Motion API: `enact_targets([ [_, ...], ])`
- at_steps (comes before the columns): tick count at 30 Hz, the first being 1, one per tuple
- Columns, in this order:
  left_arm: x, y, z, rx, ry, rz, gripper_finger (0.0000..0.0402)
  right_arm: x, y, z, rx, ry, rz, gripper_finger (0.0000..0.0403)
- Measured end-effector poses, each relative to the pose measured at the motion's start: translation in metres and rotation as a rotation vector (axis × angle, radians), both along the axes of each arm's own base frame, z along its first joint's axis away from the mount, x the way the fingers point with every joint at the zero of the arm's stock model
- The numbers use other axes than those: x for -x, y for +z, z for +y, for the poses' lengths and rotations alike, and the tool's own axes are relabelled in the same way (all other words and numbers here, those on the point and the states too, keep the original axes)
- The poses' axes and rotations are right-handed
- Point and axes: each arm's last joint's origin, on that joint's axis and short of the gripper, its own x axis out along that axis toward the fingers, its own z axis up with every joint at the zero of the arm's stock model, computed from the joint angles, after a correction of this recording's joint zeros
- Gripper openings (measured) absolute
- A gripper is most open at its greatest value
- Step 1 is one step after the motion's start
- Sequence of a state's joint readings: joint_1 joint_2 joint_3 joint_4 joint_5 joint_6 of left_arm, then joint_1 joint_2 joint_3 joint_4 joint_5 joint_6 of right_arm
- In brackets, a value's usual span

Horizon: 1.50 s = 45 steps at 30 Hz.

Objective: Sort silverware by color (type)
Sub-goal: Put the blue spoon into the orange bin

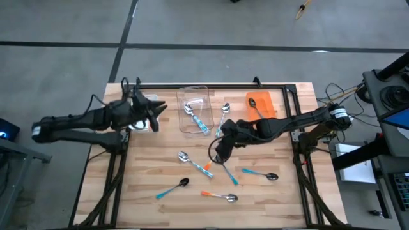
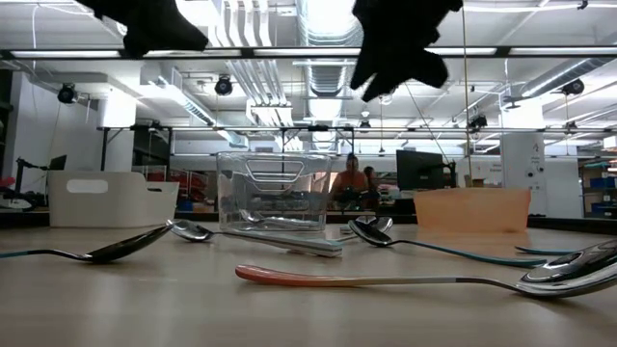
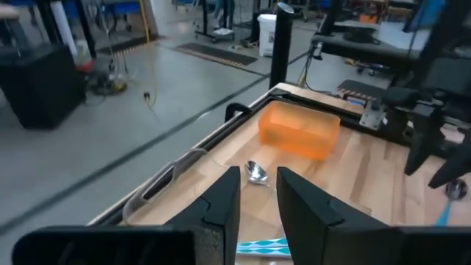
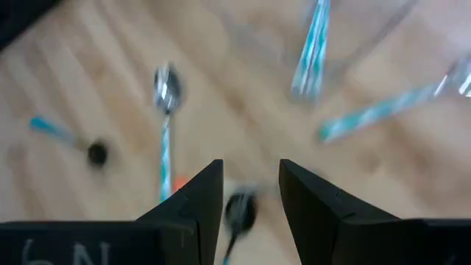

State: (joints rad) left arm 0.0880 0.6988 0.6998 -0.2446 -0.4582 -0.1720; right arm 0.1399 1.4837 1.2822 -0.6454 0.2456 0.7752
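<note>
1. From above, the left end effector [image 1: 155, 110] hangs at nine o'clock over the table [image 1: 147, 179], beside the clear bin [image 1: 195, 108], which holds two spoons [image 1: 197, 115]. The right end effector [image 1: 220, 155] hovers centrally. Loose spoons lie scattered from centre toward six o'clock; a dark spoon [image 1: 254, 108] lies in the orange bin [image 1: 262, 104] at one o'clock.
2. At table level, an orange-handled spoon [image 2: 386, 280] lies nearest, with the white bin [image 2: 111, 199] at nine o'clock.
3. The left wrist shows its fingers [image 3: 221, 206] narrowly parted, holding nothing.
4. The right wrist shows fingers [image 4: 199, 206] parted, empty, above a dark-bowled spoon [image 4: 239, 213].
</note>
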Motion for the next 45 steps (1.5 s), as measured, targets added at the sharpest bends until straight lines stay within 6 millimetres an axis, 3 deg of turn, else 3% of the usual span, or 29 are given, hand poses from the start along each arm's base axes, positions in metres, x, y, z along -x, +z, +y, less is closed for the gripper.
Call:
enact_targets([
  [6, -0.007, -0.002, -0.024, -0.075, -0.056, 0.033, 0.0071, 0.023, -0.019, 0.013, -0.2, -0.049, 0.246, 0.0125],
  [13, -0.014, -0.005, -0.03, -0.087, -0.069, 0.052, 0.0071, 0.053, -0.046, 0.043, -0.29, -0.045, 0.499, 0.0125],
  [21, -0.022, -0.007, -0.031, -0.098, -0.072, 0.062, 0.0071, 0.09, -0.081, 0.085, -0.14, 0.287, 0.661, 0.0125],
  [24, -0.025, -0.008, -0.031, -0.113, -0.075, 0.067, 0.0071, 0.103, -0.095, 0.094, -0.086, 0.335, 0.673, 0.0125],
  [30, -0.028, -0.009, -0.032, -0.113, -0.075, 0.062, 0.0071, 0.107, -0.109, 0.093, -0.064, 0.241, 0.633, 0.0119],
  [34, -0.031, -0.005, -0.032, -0.148, -0.081, 0.041, 0.0071, 0.103, -0.105, 0.089, -0.049, -0.013, 0.538, 0.0102],
  [37, -0.034, 0.0, -0.032, -0.217, -0.09, 0.023, 0.0071, 0.093, -0.101, 0.085, -0.159, -0.202, 0.454, 0.0074],
  [41, -0.037, 0.009, -0.032, -0.336, -0.093, -0.011, 0.0071, 0.078, -0.105, 0.08, -0.323, -0.29, 0.424, 0.0019],
  [45, -0.039, 0.01, -0.032, -0.398, -0.098, 0.008, 0.0071, 0.073, -0.115, 0.081, -0.339, -0.427, 0.42, 0.0012],
])
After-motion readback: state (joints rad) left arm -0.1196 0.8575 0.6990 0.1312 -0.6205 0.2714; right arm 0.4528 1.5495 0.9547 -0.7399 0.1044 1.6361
